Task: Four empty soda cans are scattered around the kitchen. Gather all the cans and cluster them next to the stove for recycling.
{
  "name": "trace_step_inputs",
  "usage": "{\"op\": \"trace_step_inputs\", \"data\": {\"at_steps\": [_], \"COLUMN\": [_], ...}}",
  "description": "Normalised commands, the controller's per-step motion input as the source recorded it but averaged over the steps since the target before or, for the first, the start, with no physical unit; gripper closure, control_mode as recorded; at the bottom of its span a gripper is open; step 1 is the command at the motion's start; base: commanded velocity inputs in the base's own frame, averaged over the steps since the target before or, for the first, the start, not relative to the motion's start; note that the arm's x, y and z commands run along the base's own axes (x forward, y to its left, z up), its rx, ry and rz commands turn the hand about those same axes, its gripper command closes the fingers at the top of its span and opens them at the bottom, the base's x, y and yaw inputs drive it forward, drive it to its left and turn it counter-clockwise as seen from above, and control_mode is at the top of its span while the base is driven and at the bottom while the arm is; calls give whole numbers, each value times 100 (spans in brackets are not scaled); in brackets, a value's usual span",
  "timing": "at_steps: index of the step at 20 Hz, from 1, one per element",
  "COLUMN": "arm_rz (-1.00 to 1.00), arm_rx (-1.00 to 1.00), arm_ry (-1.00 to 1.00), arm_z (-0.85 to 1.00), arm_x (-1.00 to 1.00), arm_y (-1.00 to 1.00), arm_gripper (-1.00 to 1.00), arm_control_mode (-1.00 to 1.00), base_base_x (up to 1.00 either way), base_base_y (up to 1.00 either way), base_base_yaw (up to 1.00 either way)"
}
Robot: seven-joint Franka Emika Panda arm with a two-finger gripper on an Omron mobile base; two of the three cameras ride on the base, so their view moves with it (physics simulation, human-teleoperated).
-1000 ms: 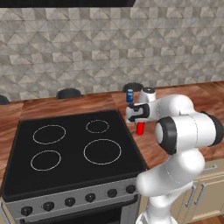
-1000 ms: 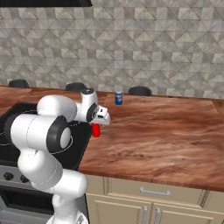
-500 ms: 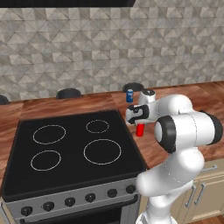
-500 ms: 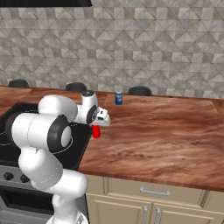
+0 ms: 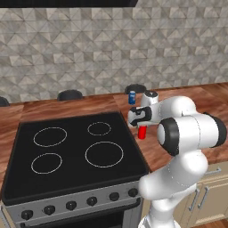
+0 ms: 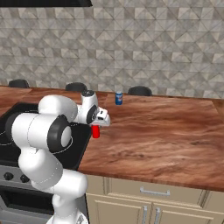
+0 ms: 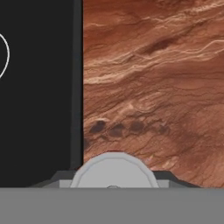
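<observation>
The gripper (image 6: 96, 127) holds a red can (image 6: 96, 131) beside the stove (image 5: 71, 153); a blue can (image 6: 118, 98) stands nearby; two are left.

A red can (image 5: 142, 132) hangs upright below the gripper (image 5: 141, 126), just beside the right edge of the black stove (image 5: 71, 151), over the brown wood counter (image 5: 178, 100). The jaws are closed on it. A blue can (image 5: 132, 96) stands farther back on the counter, near the grey tiled wall (image 5: 102, 49).
</observation>
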Motion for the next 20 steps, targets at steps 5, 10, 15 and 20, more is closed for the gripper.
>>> {"op": "trace_step_inputs", "data": {"at_steps": [5,10,15,20], "arm_rz": [0,0,0,0], "arm_rx": [0,0,0,-2], "arm_ry": [-2,-14,-17,-13], "arm_z": [0,42,75,51], "arm_x": [0,0,-9,-40], "arm_y": [0,0,0,0], "arm_gripper": [-100,-100,-100,-100], "arm_control_mode": [-100,-100,-100,-100], "base_base_x": [0,0,0,0], "base_base_y": [0,0,0,0], "base_base_yaw": [0,0,0,0]}}
